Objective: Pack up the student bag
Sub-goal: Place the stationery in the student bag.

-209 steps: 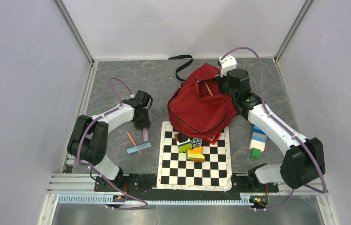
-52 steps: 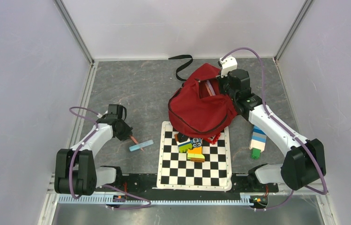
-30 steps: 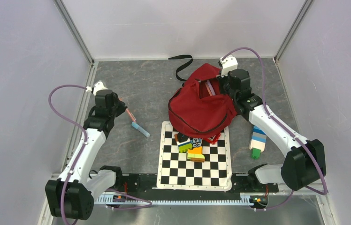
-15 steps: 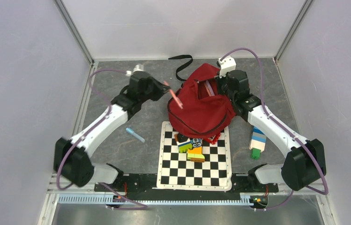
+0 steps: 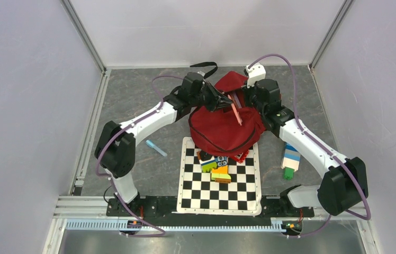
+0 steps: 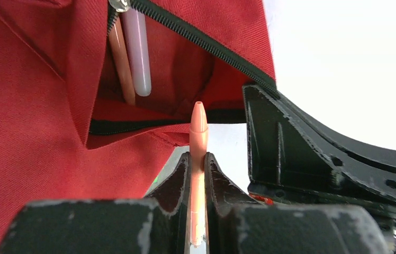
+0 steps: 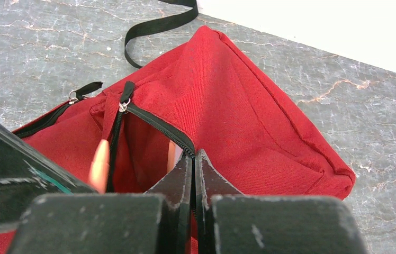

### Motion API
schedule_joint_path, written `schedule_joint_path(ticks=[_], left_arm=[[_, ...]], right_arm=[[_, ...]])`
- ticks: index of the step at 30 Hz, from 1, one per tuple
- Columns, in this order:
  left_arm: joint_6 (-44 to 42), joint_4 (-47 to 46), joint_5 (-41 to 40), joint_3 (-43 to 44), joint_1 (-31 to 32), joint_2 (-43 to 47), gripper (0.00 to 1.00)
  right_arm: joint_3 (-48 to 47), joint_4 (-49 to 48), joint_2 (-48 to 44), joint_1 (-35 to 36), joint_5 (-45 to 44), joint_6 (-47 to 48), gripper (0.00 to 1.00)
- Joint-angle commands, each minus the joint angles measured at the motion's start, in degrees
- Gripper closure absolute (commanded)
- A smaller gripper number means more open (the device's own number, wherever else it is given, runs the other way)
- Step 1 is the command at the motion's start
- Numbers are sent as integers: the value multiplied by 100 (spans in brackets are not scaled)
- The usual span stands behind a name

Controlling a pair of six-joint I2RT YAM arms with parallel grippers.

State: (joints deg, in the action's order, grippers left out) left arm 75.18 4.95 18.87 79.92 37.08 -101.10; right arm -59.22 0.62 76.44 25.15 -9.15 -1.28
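Surface: grey table (image 5: 132, 95), white walls (image 5: 212, 32).
Around: checkered mat (image 5: 238, 190), 6 o'clock of student bag (image 5: 219, 129).
Left gripper (image 6: 197, 164): clamped pen (image 6: 198, 121).
Right gripper (image 7: 193, 159): pinched its rim.

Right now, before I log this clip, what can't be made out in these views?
- Left wrist view: the upper ends of the stowed pens, behind the pocket flap of the student bag.
- Right wrist view: most of the held pen, covered by the dark body of the left gripper; only its tip shows.
- Top view: the red item on the checkered mat, mostly under the bag; the toy blocks are too small to identify.
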Motion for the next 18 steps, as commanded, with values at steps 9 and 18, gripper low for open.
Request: schedule_joint_path(ticks=[9,18], left_arm=[[226,-262,-51,679,169,-649,98],[734,-655,-648,975,150,-1014,98]], right_arm=[[-385,-510,-405,78,-22,-83,100],[-246,-483,-563,87,-18,-109,100]])
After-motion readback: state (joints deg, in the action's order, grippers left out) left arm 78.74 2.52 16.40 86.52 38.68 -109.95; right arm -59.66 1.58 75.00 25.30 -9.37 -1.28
